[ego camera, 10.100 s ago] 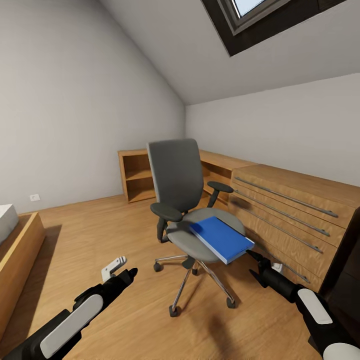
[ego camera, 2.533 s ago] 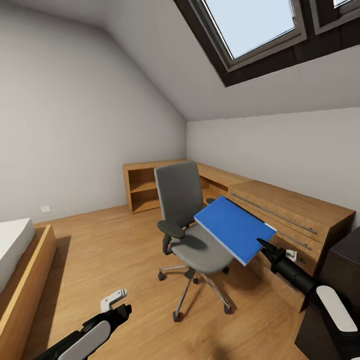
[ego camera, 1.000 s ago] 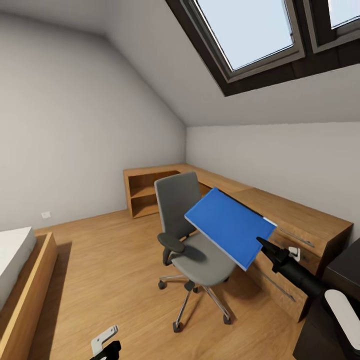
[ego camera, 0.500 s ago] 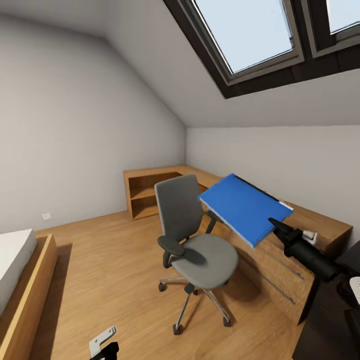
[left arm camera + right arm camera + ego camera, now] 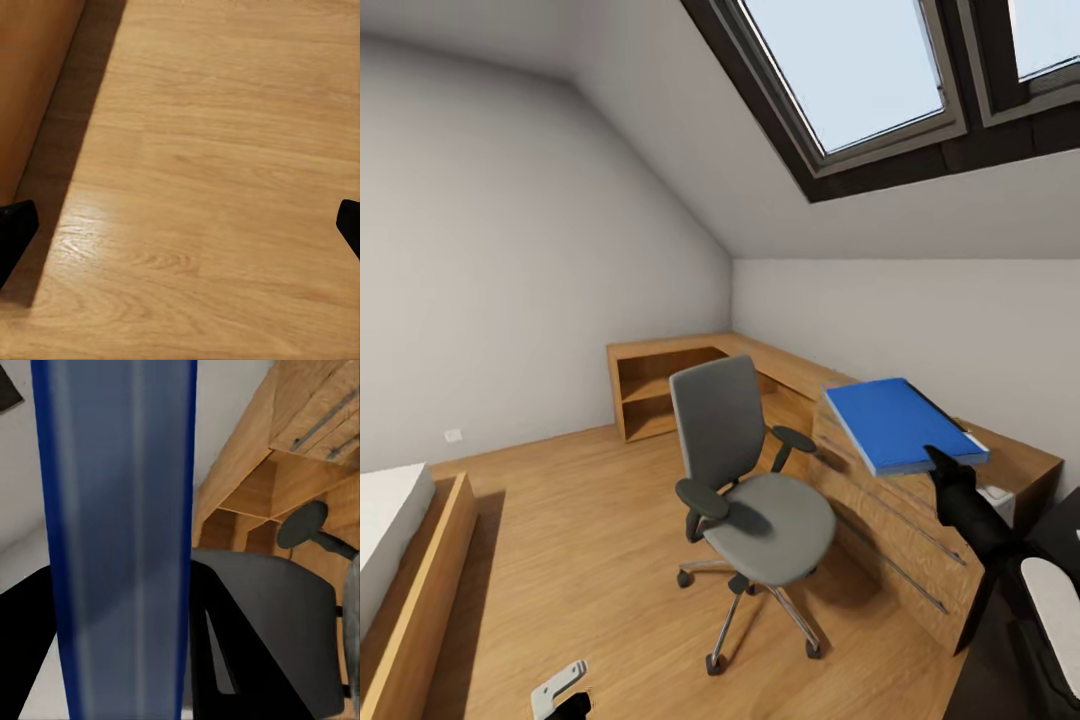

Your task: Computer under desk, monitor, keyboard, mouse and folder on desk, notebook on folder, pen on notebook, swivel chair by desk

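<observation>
Bright-blue flat folder (image 5: 900, 423), thin, pinched at its edge by the right gripper (image 5: 943, 468).

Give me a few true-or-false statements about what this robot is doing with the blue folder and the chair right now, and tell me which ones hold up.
1. The folder is lying on the swivel chair's seat. False: the seat is bare, and the folder is held up in the air, over the light-wood drawer chest.
2. The right gripper holds the folder by its near edge. True.
3. The left gripper is closed on a pen. False: its fingers are spread apart over bare wood floor.
4. The swivel chair stands upright on the floor. True.
5. The skylight shows a night sky. False: it shows pale daylight.
</observation>
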### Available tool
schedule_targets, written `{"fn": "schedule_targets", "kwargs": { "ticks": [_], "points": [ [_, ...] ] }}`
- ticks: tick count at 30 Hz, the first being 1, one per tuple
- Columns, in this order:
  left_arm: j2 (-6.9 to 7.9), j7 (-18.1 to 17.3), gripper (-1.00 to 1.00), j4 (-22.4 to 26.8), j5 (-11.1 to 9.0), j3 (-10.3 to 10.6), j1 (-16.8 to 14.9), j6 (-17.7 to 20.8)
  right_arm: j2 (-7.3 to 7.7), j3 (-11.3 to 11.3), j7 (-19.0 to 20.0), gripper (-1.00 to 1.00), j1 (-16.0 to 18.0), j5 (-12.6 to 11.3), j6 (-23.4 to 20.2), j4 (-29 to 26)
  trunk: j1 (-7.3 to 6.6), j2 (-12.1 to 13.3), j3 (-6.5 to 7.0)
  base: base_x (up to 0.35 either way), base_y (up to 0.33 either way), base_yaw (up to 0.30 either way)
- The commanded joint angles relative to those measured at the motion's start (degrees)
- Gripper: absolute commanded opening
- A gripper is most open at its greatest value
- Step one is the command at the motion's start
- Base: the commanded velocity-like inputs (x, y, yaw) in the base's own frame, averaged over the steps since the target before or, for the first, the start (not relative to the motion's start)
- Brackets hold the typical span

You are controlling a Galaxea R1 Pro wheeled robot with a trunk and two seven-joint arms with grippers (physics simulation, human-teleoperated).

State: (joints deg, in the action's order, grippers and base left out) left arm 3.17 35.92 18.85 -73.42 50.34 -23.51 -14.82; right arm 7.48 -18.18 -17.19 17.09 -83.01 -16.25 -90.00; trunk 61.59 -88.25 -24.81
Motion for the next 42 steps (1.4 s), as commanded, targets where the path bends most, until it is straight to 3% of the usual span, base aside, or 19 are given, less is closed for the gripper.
{"fn": "schedule_targets", "kwargs": {
  "ticks": [1,2,6,9,11,13,31,32,33,35,37,39,42],
  "points": [
    [-0.05,-0.1,1.00,-0.8,-0.5,0.5,0.0,-0.3,-0.46,0.3,-1.6,-1.00,0.1,-0.5,0.7,-0.1,-0.23,0.4,0.12,0.000,0.000,0.000],
    [-0.18,-2.8,1.00,-1.7,-0.6,0.5,0.0,-0.3,-1.59,0.6,-1.9,-1.00,0.1,-0.7,1.3,0.1,-0.45,0.8,0.30,0.000,0.000,0.000],
    [-0.18,-4.7,1.00,-2.1,-0.7,0.5,0.0,-0.3,-2.02,0.9,0.1,-1.00,0.1,-0.7,1.2,0.2,-1.33,2.4,1.01,0.000,0.000,0.000],
    [-0.40,-5.0,1.00,-2.8,-0.7,0.5,0.0,-0.2,-2.12,1.8,1.0,-1.00,0.1,-0.9,0.8,0.2,-1.99,3.6,1.55,0.000,0.000,0.000],
    [-1.23,-5.1,1.00,-3.3,-0.7,0.5,0.0,-0.2,-2.13,1.8,1.0,-1.00,0.1,-2.7,0.8,0.2,-2.42,4.4,1.91,0.000,0.000,0.000],
    [-1.35,-5.1,1.00,-3.3,-0.7,0.5,0.0,-0.2,-2.14,1.8,1.0,-1.00,0.1,-2.9,0.8,0.1,-2.86,5.2,2.27,0.000,0.000,0.000],
    [-1.47,-5.1,1.00,-3.5,-0.7,0.5,0.0,-0.2,-3.27,1.9,-1.0,-1.00,0.1,-3.1,1.2,0.3,-6.82,12.4,5.50,-0.048,0.000,-0.226],
    [-1.44,-5.1,1.00,-4.3,-0.8,0.5,0.0,-0.2,-3.33,1.9,-1.0,-1.00,0.1,-3.1,1.2,0.3,-7.04,12.8,5.68,-0.285,0.000,-0.269],
    [-1.44,-5.4,1.00,-8.3,-0.7,0.5,0.0,-0.4,-3.34,1.9,-1.0,-1.00,0.1,-3.1,1.2,0.3,-7.26,13.2,5.86,-0.130,0.000,-0.269],
    [-1.46,-10.3,1.00,-13.3,-0.7,0.5,0.8,-0.4,-3.35,1.9,-1.0,-1.00,0.1,-3.0,1.2,0.3,-7.70,14.0,6.22,-0.055,0.000,-0.269],
    [-1.43,-18.1,1.00,-15.3,-0.6,0.5,3.6,-1.1,-3.35,1.8,-1.0,-1.00,0.1,-3.1,1.1,0.3,-8.14,14.8,6.58,-0.022,0.000,-0.269],
    [-1.43,-23.7,1.00,-16.1,-0.6,0.5,6.2,-4.9,-3.40,1.8,-1.0,-1.00,0.1,-3.1,1.1,0.3,-8.57,15.6,6.94,-0.009,0.000,-0.269],
    [-1.81,-26.8,1.00,-16.5,-0.6,0.5,8.0,-12.8,-3.43,1.8,-1.0,-1.00,0.1,-3.1,1.1,0.3,-9.23,16.8,7.48,-0.003,0.000,-0.269]
  ]
}}
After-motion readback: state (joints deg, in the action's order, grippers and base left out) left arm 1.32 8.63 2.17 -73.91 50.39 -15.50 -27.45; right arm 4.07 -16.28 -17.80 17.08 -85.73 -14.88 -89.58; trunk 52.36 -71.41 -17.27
